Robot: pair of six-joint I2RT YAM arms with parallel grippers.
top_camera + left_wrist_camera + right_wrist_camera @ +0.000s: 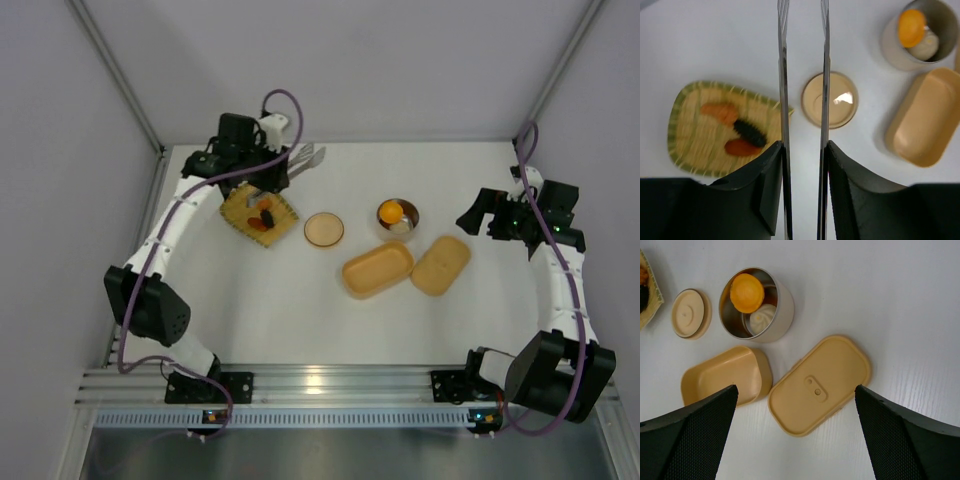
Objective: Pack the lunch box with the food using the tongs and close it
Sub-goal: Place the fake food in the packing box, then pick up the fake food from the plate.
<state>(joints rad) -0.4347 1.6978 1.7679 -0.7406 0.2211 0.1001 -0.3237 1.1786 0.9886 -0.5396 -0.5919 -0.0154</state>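
The left end effector is clamped on the tongs. Its black fingers press on the outer faces of the two thin metal arms, which run up the middle of the left wrist view with a clear gap between them. Their tips are cut off at the top of the frame, over bare counter rather than over anything to pick.

The food lies lower left of the tongs on the woven tray: two orange-red pieces and a dark one, touching or nearly so. A round lid sits just right of the tongs. A steel bowl at the upper right holds an orange piece and a pale one. The lunch box lies open and empty at the right edge.

The right end effector hangs with its fingers spread wide and nothing between them, above the box's flat lid, which lies beside the box.

The main risks, as I judge them:
- The smooth arms could twist or slide in the grip, throwing the tips off aim.
- Squeezing too hard could squirt a piece out.
- With the pieces crowded, the tips may catch two or knock one off the tray.
- A loose hold could drop food on the way to the box, past the round lid.
- The light tray or box could slide if nudged.
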